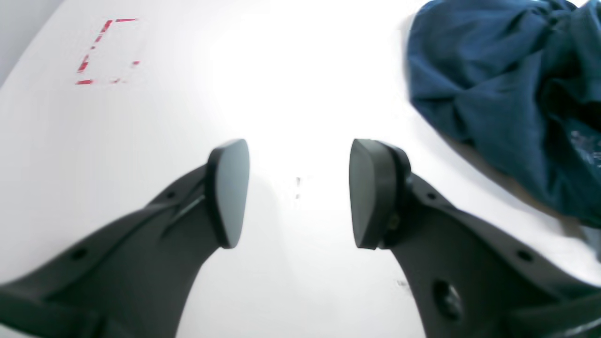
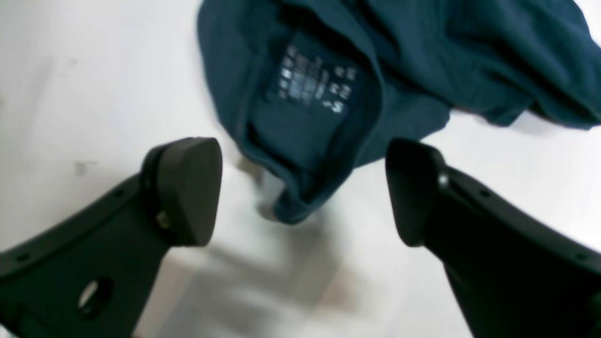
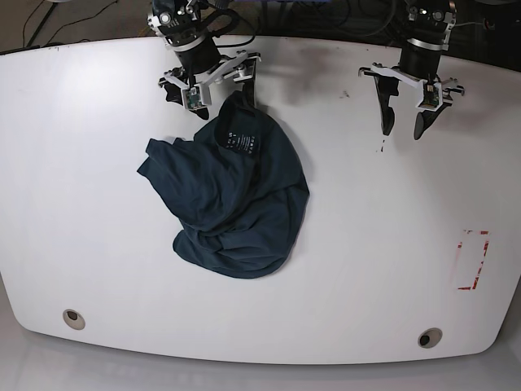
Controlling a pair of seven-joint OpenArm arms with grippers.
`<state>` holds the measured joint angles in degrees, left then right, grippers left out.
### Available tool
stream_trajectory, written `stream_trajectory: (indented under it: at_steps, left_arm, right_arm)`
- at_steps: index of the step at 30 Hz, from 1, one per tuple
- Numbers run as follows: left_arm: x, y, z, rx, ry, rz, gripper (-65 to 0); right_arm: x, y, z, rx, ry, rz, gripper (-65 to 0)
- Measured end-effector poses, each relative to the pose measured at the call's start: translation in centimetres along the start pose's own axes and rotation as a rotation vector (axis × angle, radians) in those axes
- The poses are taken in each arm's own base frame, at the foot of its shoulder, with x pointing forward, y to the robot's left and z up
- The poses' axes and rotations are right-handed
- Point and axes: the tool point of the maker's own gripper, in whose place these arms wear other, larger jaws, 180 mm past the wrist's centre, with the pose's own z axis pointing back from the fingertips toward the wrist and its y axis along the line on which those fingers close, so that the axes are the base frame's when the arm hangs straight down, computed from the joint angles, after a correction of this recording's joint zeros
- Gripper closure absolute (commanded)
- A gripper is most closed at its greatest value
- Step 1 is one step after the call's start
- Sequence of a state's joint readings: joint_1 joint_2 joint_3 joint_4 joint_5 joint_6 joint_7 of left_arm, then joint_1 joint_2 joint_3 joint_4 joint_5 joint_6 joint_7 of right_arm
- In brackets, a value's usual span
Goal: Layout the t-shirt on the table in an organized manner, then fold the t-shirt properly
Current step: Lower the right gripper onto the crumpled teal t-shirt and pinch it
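The counter [image 3: 98,122] carries the crumpled shirt [image 3: 236,195] left of centre, its collar label [image 2: 312,84] facing up, while the right end effector [image 2: 303,192] and left end effector [image 1: 298,192] hover apart, empty, presumably ready to spread it.

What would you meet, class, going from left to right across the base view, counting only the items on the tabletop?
Left grommet hole → t-shirt → right grommet hole → red tape mark.
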<state>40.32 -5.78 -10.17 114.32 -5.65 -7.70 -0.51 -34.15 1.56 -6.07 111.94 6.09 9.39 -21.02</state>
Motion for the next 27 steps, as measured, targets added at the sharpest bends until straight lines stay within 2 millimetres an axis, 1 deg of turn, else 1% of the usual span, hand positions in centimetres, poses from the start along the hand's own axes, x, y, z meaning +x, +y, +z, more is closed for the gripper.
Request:
stream_trajectory:
  at_steps: [5, 9, 11, 15, 19, 21, 23, 27]
  left_arm:
    - [0.1, 1.0, 0.1, 0.028, -0.001, -0.012, -31.5]
    - [0.1, 1.1, 0.1, 0.029, 0.0, -0.012, -31.5]
    - [0.0, 1.0, 0.1, 0.025, 0.001, -0.012, -31.5]
    - [0.1, 1.6, 0.2, 0.04, 0.0, -0.02, -31.5]
    - [0.1, 2.1, 0.2, 0.057, 0.0, -0.023, -31.5]
    - [0.1, 2.1, 0.2, 0.055, -0.001, -0.023, -31.5]
    - [0.1, 1.9, 0.2, 0.047, -0.001, -0.023, -31.5]
    - [0.1, 1.9, 0.2, 0.049, -0.001, -0.022, -31.5]
  right_arm:
    - [0.0, 0.1, -0.3, 0.005, 0.015, 0.0, -51.8]
    - [0.1, 0.0, -0.6, 0.005, 0.019, 0.003, -51.8]
    - [-0.3, 0.0, -0.9, 0.009, 0.041, 0.005, -51.8]
    - [-1.1, -0.3, -1.8, 0.008, 0.081, 0.007, -51.8]
    - [-0.9, 0.3, -2.1, 0.022, 0.075, 0.005, -51.5]
    - [-0.9, 0.8, -2.1, 0.046, 0.072, -0.023, -50.4]
    - [-0.8, 1.3, -2.2, 0.068, 0.068, -0.043, -47.6]
    - [-0.5, 1.3, -2.7, 0.079, 0.065, -0.069, -41.9]
